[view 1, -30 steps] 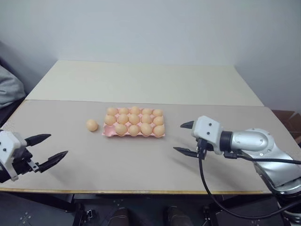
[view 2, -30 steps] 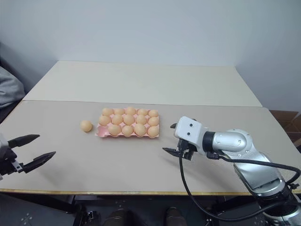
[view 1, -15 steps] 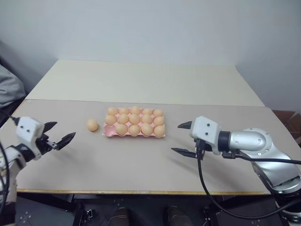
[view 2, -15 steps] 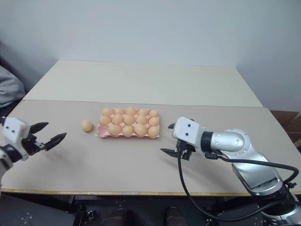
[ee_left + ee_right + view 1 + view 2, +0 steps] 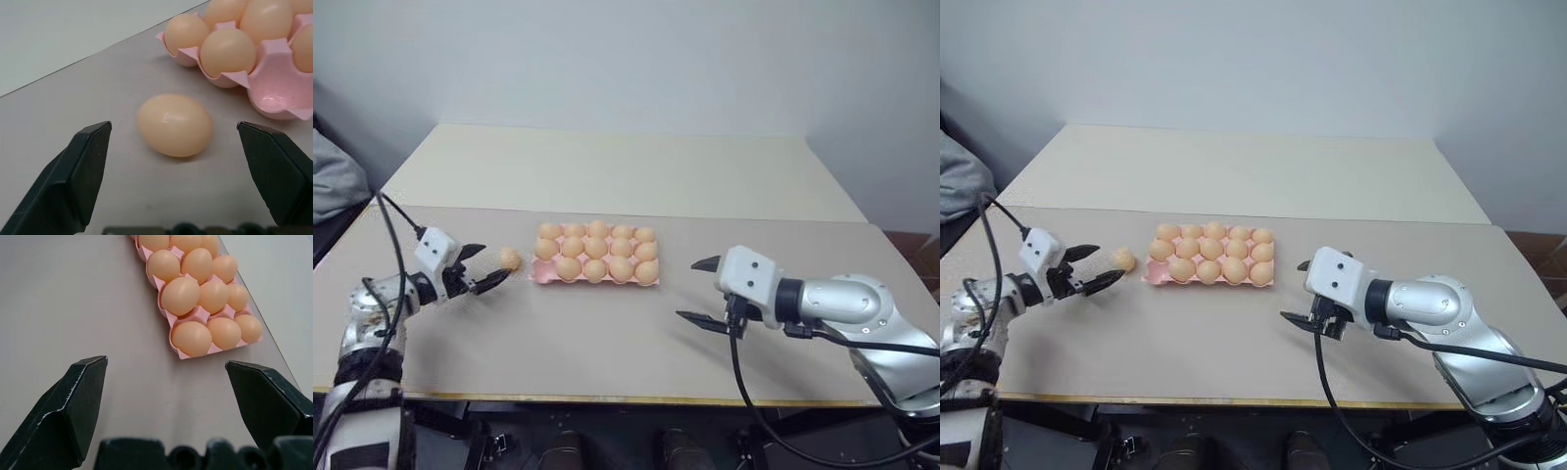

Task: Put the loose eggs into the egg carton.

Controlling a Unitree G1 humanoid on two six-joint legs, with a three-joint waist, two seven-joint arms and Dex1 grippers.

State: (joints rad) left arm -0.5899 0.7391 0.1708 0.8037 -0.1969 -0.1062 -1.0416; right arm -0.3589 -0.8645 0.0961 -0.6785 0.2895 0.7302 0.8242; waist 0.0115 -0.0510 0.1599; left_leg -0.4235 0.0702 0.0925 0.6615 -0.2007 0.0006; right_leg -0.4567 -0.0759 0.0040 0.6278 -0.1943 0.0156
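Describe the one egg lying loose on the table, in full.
The loose egg is smooth, light orange-tan and oval, with a faint sheen. It lies on its side on the grey table, just off the pink egg carton's left end, near an empty corner cup. The left pincer stands open around it, not touching.

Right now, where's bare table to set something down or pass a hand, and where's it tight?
Free: the table strip between the egg carton and the near edge, between the grippers; also the pale table behind the carton. Tight: the carton's left end, where the open left gripper brackets the loose egg; one empty cup there.
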